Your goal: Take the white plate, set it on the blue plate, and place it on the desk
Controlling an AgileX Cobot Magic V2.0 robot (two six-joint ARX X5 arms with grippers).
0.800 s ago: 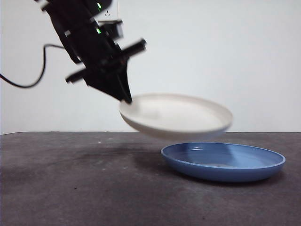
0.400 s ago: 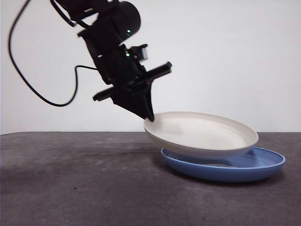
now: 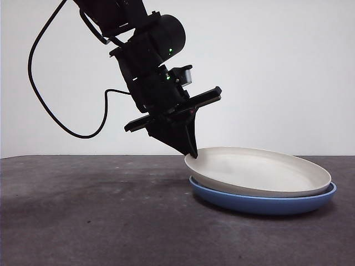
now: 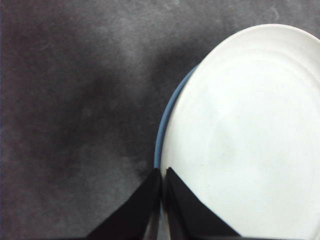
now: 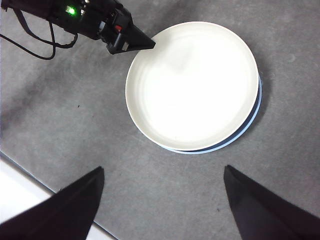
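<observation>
The white plate [image 3: 260, 170] lies on the blue plate [image 3: 266, 203], a little offset, on the dark grey desk [image 3: 89, 221]. My left gripper [image 3: 191, 153] comes down from the upper left and is shut on the white plate's rim at its left edge. In the left wrist view the two jaws pinch the white plate's [image 4: 250, 140] rim, with a sliver of the blue plate [image 4: 167, 120] showing beside it. My right gripper [image 5: 160, 200] is open, high above the desk. The right wrist view shows the white plate [image 5: 192, 85], the blue plate's edge [image 5: 250, 117] and my left gripper [image 5: 145, 46].
A black cable [image 3: 50, 111] hangs from the left arm at the upper left. A white wall stands behind the desk. In the right wrist view the desk's edge [image 5: 30, 175] runs across one corner.
My left gripper carried the white plate down and to the right. The plate went from hovering tilted above the blue plate to lying on it.
</observation>
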